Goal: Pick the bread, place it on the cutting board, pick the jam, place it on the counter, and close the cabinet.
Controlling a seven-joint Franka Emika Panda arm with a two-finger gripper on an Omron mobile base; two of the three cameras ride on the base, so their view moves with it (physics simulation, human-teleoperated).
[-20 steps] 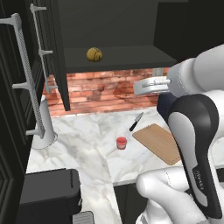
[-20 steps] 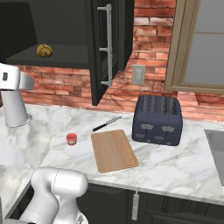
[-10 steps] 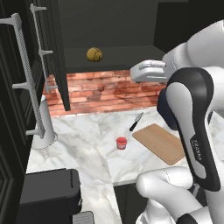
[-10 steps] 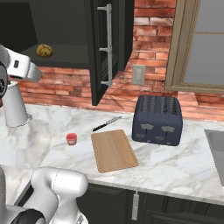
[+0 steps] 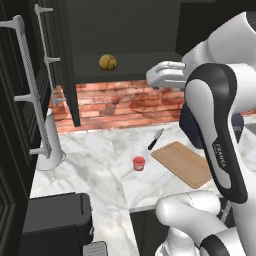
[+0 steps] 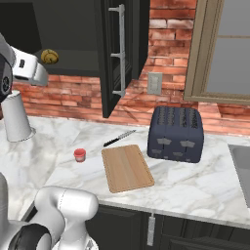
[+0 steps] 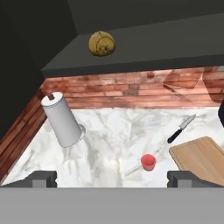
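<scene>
A: Since the earlier frame, pincer [image 7: 112,177] has risen and moved forward toward the open cabinet [image 5: 125,30]; fingers wide apart, holding nothing.

B: Bread [image 7: 102,43] on cabinet shelf. Jam [image 7: 148,162] on table [image 7: 113,135], near cutting board [image 7: 201,157].

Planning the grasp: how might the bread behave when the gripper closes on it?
The bread is nearly ball-shaped and sits loose on the cabinet shelf, so a nudge could probably roll it. It looks like a soft bun, likely light and squashable. The gripper is open and apart from it.
</scene>
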